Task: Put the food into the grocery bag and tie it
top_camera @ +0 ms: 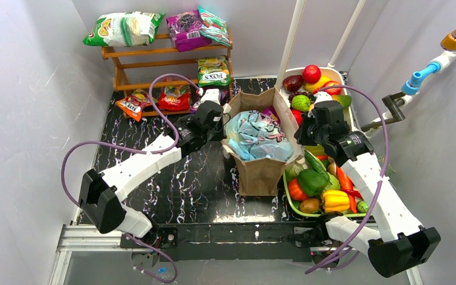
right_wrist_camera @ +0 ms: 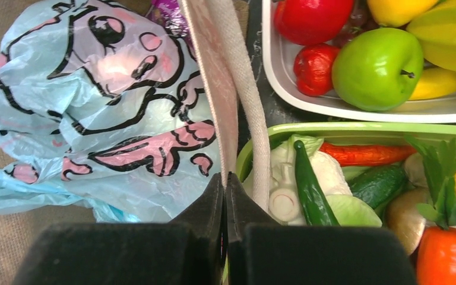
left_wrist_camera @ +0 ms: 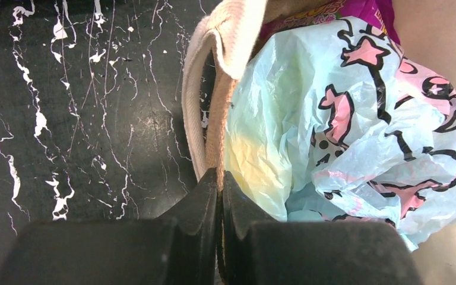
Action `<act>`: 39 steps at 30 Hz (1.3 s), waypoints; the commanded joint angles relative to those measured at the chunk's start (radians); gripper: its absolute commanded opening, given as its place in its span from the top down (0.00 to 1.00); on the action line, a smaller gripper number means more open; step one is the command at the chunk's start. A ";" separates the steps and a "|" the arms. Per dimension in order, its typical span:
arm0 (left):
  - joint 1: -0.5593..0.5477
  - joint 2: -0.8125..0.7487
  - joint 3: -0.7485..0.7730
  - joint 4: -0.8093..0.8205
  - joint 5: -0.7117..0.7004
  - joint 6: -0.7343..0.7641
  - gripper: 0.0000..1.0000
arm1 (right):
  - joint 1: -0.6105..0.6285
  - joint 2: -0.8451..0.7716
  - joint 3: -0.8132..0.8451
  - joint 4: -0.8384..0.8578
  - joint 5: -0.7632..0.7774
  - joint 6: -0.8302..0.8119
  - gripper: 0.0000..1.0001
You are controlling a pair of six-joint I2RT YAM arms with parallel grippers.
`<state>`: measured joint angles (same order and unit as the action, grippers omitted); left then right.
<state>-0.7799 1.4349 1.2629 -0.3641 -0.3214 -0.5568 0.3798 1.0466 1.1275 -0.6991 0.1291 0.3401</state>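
Black marbled table: left gripper, right gripper both clamped on brown bag rims; we should spread evenly, exposing grocery bag.

2 arms reach to the brown bag: left gripper clamped on its left rim, right gripper on its right.

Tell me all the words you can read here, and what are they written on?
"FOXS": on the green packet on the shelf.
Orange packet beside the shelf: it has big letters, but they are too blurred to read.
Other snack bags: their print is too small to read.
Blue bag inside the brown bag: only pink cartoon pictures, no words showing.
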 commanded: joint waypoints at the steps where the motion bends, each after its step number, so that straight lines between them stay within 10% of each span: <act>1: 0.004 -0.026 0.070 -0.009 0.046 -0.018 1.00 | -0.001 -0.021 0.045 0.041 -0.117 -0.027 0.99; 9: 0.002 -0.094 0.149 -0.083 0.089 -0.017 1.00 | 0.045 0.006 0.204 0.012 -0.324 0.032 0.99; 20: -0.028 -0.205 0.136 -0.105 0.142 -0.084 1.00 | 0.334 0.088 0.259 0.126 -0.201 0.166 0.99; 39: -0.058 -0.438 -0.242 0.069 0.183 -0.218 1.00 | 0.539 0.220 0.155 0.413 -0.229 0.302 0.99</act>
<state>-0.8181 1.0504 1.0637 -0.4438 -0.2150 -0.7307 0.9001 1.3125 1.2980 -0.5236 -0.0498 0.5999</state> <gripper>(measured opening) 0.015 0.031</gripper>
